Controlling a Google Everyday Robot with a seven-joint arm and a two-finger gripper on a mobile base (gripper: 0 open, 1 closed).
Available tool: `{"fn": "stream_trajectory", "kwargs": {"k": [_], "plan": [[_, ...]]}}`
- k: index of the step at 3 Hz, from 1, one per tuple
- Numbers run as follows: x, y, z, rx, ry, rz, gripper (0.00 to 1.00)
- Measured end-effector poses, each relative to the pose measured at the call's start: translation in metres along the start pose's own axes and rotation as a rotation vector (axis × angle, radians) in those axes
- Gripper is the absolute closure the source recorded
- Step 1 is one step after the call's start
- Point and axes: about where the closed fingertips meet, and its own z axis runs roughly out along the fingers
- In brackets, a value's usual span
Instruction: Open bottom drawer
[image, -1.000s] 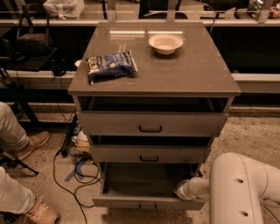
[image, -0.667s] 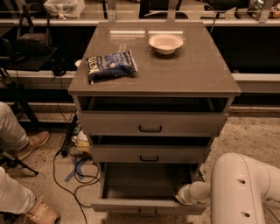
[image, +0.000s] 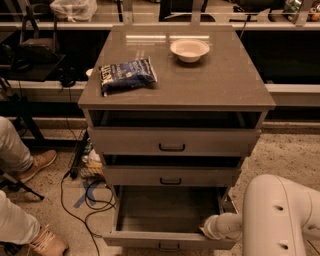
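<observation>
The bottom drawer (image: 165, 239) is the lowest of three grey-taupe drawers and stands pulled well out, its empty inside showing. Its small black loop handle (image: 169, 246) sits at the lower edge of the view. The gripper (image: 210, 229) is at the drawer's right front corner, on the end of the white arm (image: 280, 220) that comes in from the lower right. The top drawer (image: 172, 142) and middle drawer (image: 170, 176) stand only slightly out.
On the cabinet top (image: 220, 85) lie a blue snack bag (image: 127, 75) and a white bowl (image: 189, 49). A person's legs and shoes (image: 37, 162) are at the left. Cables (image: 87, 192) lie on the floor left of the cabinet.
The bottom drawer has come out a little further toward the camera, and the gripper and arm have moved back with it.
</observation>
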Motion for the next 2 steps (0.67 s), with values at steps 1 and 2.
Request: {"fn": "stream_trajectory", "kwargs": {"k": [1,2], "plan": [[0.006,0.009,-0.002,-0.006,0.007,0.013,1.0],[0.019,0.031,-0.01,-0.02,0.017,0.034,1.0]]}}
